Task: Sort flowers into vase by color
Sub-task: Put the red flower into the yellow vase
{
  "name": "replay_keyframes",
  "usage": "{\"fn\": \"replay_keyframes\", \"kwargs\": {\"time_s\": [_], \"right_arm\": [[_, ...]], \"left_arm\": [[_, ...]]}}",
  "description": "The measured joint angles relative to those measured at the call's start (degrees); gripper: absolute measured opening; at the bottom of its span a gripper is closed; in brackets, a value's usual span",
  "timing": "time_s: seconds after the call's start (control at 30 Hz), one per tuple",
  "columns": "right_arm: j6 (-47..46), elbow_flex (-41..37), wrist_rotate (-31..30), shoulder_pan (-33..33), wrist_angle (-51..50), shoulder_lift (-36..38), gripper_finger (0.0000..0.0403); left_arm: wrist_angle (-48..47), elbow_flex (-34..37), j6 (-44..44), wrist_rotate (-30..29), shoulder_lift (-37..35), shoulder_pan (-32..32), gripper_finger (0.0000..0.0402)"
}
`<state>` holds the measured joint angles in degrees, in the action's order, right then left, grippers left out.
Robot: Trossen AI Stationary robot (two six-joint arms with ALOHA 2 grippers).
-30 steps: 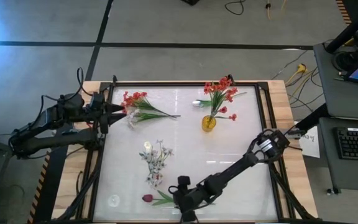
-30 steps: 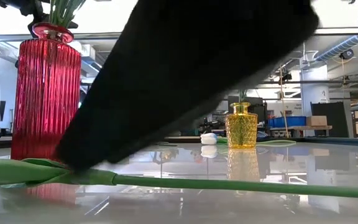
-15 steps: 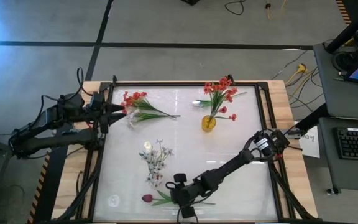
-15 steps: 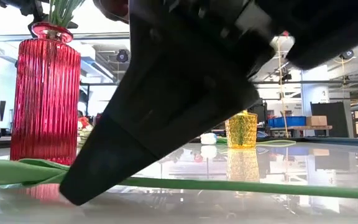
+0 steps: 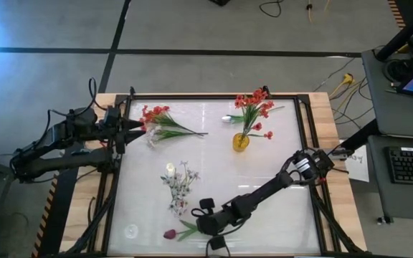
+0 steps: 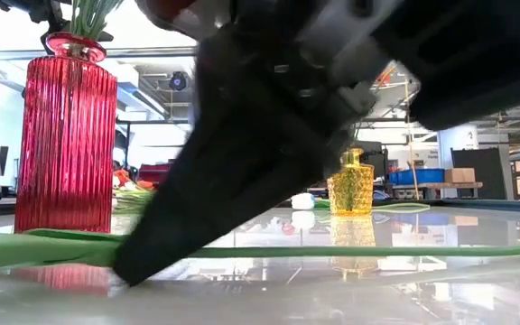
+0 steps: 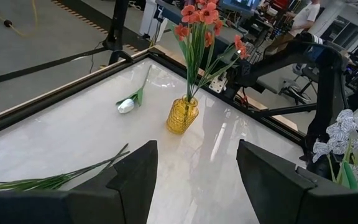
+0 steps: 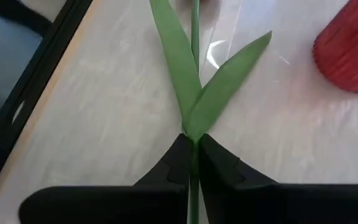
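A dark maroon tulip (image 5: 169,233) lies near the table's near edge. Its long green stem (image 6: 377,252) runs toward the right. My right gripper (image 5: 203,224) is shut on this stem. A red ribbed vase (image 6: 66,135) close by holds green stems with a whitish spray (image 5: 180,186). A yellow vase (image 5: 241,141) at the far right holds orange-red flowers. More orange-red flowers (image 5: 160,122) lie at the far left, just in front of my left gripper (image 5: 136,129), which is open with nothing between its fingers (image 7: 135,180). My right gripper pinches the tulip's stem between its two fingers, at the point where the two long leaves branch off (image 8: 194,134). The fingers (image 6: 179,235) slant down from the table's right side, their tips at the glass. The stem stays low over the table and the blossom lies on it.
A white rose (image 5: 226,119) lies on the glass left of the yellow vase. A black frame (image 5: 308,165) borders the glass top. The red vase (image 8: 350,53) stands close to the held stem. Bare glass lies in the middle and at the right.
My right gripper has moved a little toward the table's left edge and has shut on the tulip's stem. The stem's free part toward the right now lies level, a little higher than before.
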<state>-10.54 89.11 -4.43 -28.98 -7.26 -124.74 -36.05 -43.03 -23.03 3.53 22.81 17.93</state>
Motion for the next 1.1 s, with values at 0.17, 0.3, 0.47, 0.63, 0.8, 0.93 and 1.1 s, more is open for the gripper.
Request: {"fn": "replay_keyframes", "kwargs": {"time_s": [0.17, 0.3, 0.47, 0.63, 0.8, 0.93, 1.1], "right_arm": [[3.25, -0.40, 0.45, -1.63, -3.75, 5.71, 0.0013], [6.91, -1.74, -0.65, -3.24, -2.33, 11.29, 0.0013], [13.78, -6.21, -3.07, -3.92, 4.96, 19.00, 0.0012], [21.79, -17.79, -6.21, -3.14, 23.16, 27.35, 0.0012], [32.97, -30.40, -16.35, -2.00, 44.41, 33.85, 0.0012], [39.42, -38.59, -17.30, 0.86, 61.79, 36.49, 0.0012], [40.18, -44.78, -18.33, 7.32, 77.15, 37.26, 0.0012]], "left_arm": [[0.00, 0.00, 0.00, 0.00, 0.00, 0.00, 0.0207], [-0.02, 0.02, 0.00, 0.01, -0.02, 0.00, 0.0207], [0.01, 0.04, 0.02, 0.02, -0.01, 0.00, 0.0207], [0.15, 0.04, 0.02, 0.00, -0.01, 0.00, 0.0207], [0.28, 0.04, 0.45, -0.04, 0.02, 0.00, 0.0207], [0.44, 0.04, 2.34, -1.12, 0.02, 0.06, 0.0207], [1.25, 0.04, 2.40, -3.35, 0.02, 0.07, 0.0207]]}}
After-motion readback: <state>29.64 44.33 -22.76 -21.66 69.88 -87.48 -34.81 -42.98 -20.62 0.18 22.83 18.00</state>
